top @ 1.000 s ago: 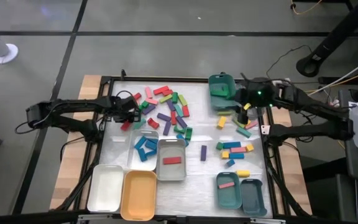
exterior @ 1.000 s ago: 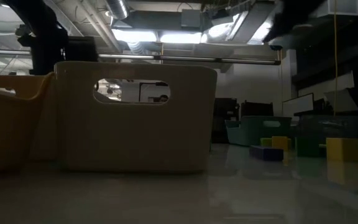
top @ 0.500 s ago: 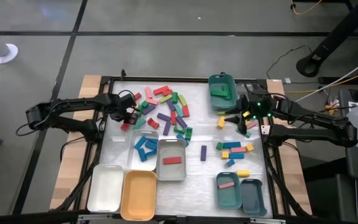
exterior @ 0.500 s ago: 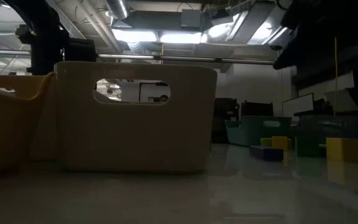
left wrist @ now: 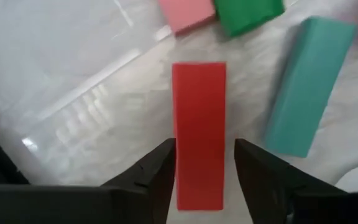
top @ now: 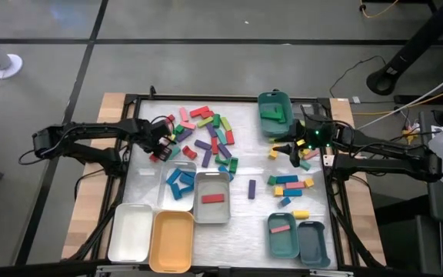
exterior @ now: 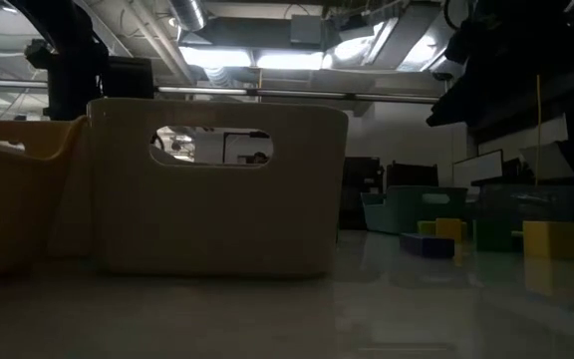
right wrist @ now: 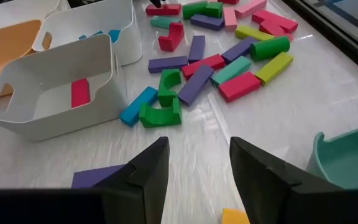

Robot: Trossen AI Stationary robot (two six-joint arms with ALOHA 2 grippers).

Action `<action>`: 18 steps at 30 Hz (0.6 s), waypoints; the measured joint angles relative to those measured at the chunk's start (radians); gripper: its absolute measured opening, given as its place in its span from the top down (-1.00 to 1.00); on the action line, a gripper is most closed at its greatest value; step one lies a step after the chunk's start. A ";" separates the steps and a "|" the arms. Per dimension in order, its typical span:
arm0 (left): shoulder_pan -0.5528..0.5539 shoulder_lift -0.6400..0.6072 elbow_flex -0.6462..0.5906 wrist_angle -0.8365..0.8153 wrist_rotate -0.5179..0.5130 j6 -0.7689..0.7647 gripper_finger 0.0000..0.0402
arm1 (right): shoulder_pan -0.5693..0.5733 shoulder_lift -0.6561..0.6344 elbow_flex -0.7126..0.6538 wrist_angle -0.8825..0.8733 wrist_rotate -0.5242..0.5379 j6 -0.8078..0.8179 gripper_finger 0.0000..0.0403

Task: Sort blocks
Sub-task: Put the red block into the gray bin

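Surface: a pale glossy table (top: 244,165) in a dark frame on a grey floor; the low view looks past a white bin (exterior: 217,189) into a dim room with ceiling lights.
Blocks: a loose heap (top: 206,138) of red, pink, green, purple and teal bars lies at the table's far middle; a smaller group (top: 291,183) sits toward the right side.
Left gripper (top: 160,146): at the heap's left edge, low over a red block (left wrist: 198,134). The jaws stand narrowly apart, 1 finger on each long side of the block, with a thin gap showing at each side.
Beside it: a teal block (left wrist: 306,84) lies just next to the red one; a pink block (left wrist: 188,14) and a green block (left wrist: 248,12) lie past its far end.
Right gripper (top: 297,148): above the table near the teal tray (top: 274,114), jaws parted and holding nothing.
Trays: a grey tray (top: 212,197) holds 1 red bar; its neighbour (top: 177,183) holds blue bars; an orange tray (top: 172,240) stands at the near edge.
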 joint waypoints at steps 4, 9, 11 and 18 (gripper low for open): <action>-0.008 0.000 0.000 0.000 0.000 -0.004 0.05 | 0.000 0.000 0.000 0.000 0.000 0.000 0.16; -0.008 0.005 0.000 0.000 -0.003 -0.007 -0.09 | 0.000 0.000 0.000 -0.001 0.000 0.000 0.16; -0.008 0.021 0.000 0.002 -0.004 -0.007 -0.10 | 0.000 0.000 0.000 -0.001 0.000 0.000 0.16; -0.008 0.126 0.005 0.041 0.022 -0.007 -0.07 | 0.000 0.000 0.000 -0.001 0.000 0.000 0.16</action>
